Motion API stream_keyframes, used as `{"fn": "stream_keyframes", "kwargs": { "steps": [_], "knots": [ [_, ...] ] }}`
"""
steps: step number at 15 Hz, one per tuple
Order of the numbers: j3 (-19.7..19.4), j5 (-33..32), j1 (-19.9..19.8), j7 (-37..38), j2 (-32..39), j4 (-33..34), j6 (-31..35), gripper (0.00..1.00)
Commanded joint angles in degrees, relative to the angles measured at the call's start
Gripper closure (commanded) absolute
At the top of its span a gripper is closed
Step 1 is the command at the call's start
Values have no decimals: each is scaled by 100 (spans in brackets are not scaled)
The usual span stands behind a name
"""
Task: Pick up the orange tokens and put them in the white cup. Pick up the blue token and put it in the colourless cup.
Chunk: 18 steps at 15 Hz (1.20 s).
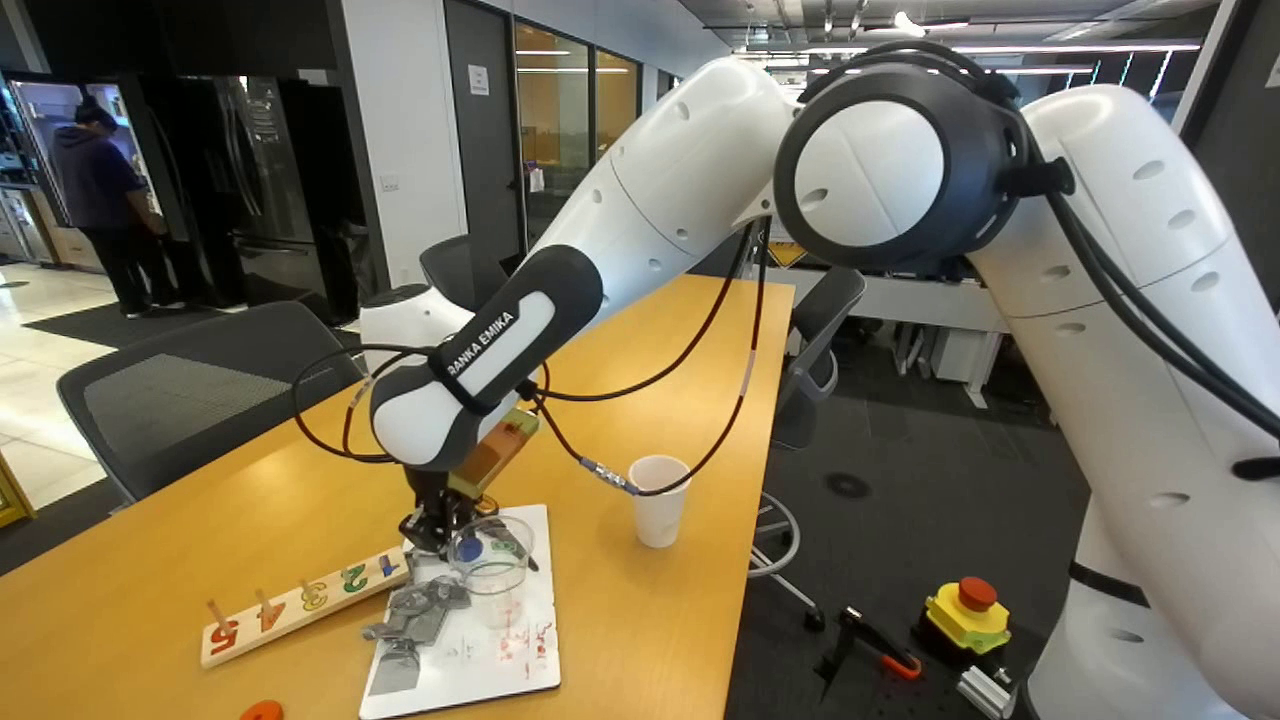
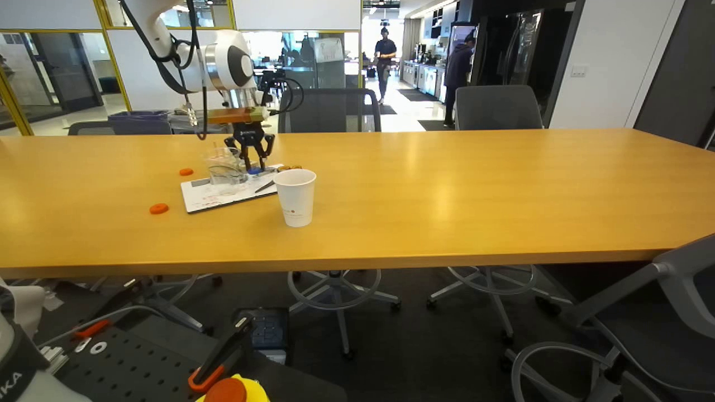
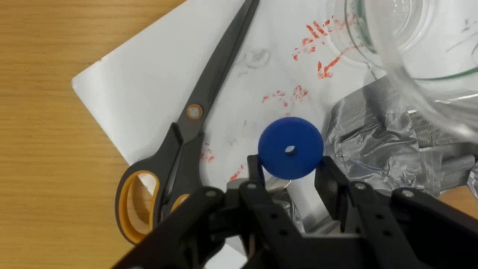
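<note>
My gripper (image 3: 289, 163) is shut on the blue token (image 3: 274, 140), holding it by its sides at the fingertips, low over the white board. The token also shows in an exterior view (image 2: 255, 171). The colourless cup (image 1: 497, 570) stands on the board beside the gripper; its rim and base show at the upper right of the wrist view (image 3: 390, 56). The white cup (image 2: 296, 202) stands upright on the table beside the board, also seen in an exterior view (image 1: 658, 512). Two orange tokens (image 2: 186, 172) (image 2: 158, 209) lie flat on the table; one shows partly in an exterior view (image 1: 262, 711).
Scissors with orange-lined handles (image 3: 194, 129) lie on the white board (image 3: 123, 97) beside the gripper. Crumpled grey tape (image 1: 425, 610) lies on the board. A wooden number strip (image 1: 300, 605) with pegs lies next to the board. A cable hangs in front of the white cup.
</note>
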Motion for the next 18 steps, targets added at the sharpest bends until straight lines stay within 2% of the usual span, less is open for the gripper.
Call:
{"fn": "stream_keyframes", "kwargs": {
  "steps": [1, 12, 18],
  "knots": [
    [-34, -90, 69, 186, -298, 12, -145, 84],
    [138, 214, -99, 149, -1035, -123, -696, 84],
    [321, 557, -240, -113, -1317, -352, -1199, 84]
  ]
}}
